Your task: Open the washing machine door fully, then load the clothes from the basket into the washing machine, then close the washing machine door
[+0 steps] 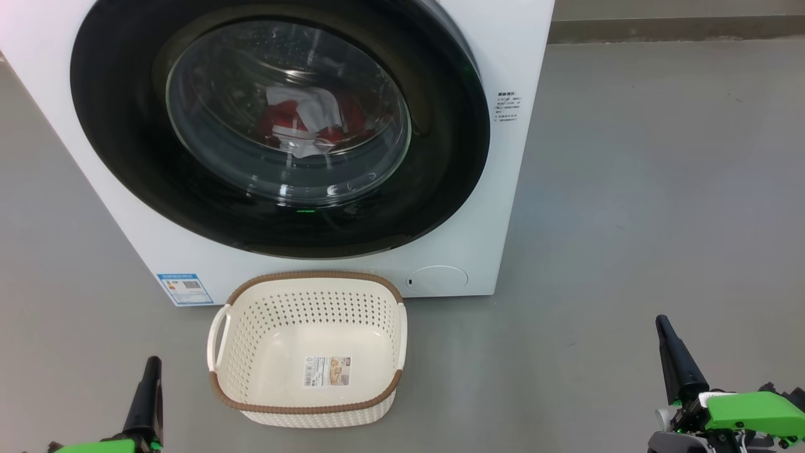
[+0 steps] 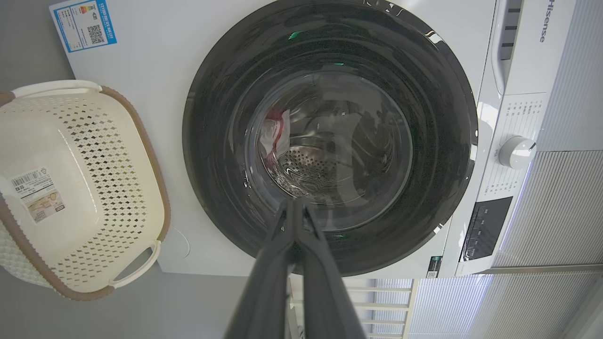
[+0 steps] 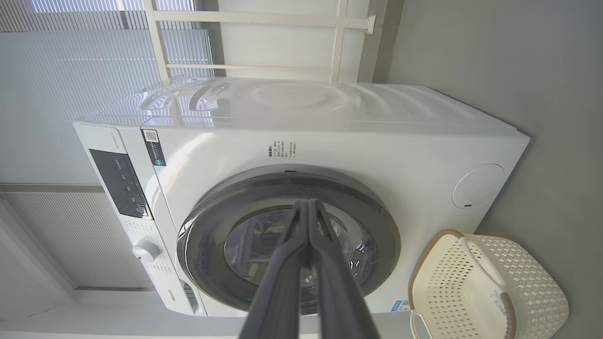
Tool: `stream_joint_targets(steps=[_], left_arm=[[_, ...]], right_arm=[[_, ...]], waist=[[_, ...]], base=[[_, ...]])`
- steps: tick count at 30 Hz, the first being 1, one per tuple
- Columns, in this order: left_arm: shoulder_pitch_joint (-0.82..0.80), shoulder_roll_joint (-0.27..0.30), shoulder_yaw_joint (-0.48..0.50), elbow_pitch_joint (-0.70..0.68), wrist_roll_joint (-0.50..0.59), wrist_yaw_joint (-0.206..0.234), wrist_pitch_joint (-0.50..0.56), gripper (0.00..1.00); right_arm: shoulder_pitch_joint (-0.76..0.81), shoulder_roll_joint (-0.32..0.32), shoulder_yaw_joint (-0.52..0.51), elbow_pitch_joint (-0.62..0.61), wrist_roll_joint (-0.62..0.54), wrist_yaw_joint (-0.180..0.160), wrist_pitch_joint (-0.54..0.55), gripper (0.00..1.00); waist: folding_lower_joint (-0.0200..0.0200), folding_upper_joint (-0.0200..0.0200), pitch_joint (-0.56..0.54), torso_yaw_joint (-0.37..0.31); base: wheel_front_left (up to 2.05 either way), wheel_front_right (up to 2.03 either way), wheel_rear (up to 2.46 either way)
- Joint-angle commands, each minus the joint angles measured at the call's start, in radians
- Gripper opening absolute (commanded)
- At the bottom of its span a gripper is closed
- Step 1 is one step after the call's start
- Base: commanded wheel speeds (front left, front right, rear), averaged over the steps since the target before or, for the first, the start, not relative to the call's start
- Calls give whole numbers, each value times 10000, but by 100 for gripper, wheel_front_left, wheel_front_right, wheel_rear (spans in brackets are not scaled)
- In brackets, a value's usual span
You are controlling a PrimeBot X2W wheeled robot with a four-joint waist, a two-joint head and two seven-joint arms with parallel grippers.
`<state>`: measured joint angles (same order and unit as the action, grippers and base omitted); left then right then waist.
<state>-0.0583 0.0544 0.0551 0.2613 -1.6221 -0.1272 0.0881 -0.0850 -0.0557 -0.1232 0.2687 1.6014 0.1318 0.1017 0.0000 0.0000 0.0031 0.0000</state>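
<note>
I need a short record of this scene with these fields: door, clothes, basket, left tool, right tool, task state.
door: closed
clothes: red and white, inside the washing machine, seen through the door glass
basket: empty, on the floor just in front of the washing machine
left tool: shut, holds nothing, left of the basket
right tool: shut, holds nothing, far right of the basket
task state: looks finished

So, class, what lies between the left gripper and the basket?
Only bare grey floor separates the left gripper from the basket, seen in the head view.
</note>
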Motion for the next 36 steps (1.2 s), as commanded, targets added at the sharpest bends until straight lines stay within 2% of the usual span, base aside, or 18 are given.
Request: stream_joint_targets(steps=[1,36], left_arm=[[-477,131,350,-169,-61,-34,62,0],[-484,67,441,-166,14,-35,134,0]], right_arm=[[-221,-7,173,-244,138,-11,51,0],[-225,18,136,-242,107,-11,81,0]], waist=[[0,0,0,0],[0,0,0,0]], base=[[0,0,0],[0,0,0]])
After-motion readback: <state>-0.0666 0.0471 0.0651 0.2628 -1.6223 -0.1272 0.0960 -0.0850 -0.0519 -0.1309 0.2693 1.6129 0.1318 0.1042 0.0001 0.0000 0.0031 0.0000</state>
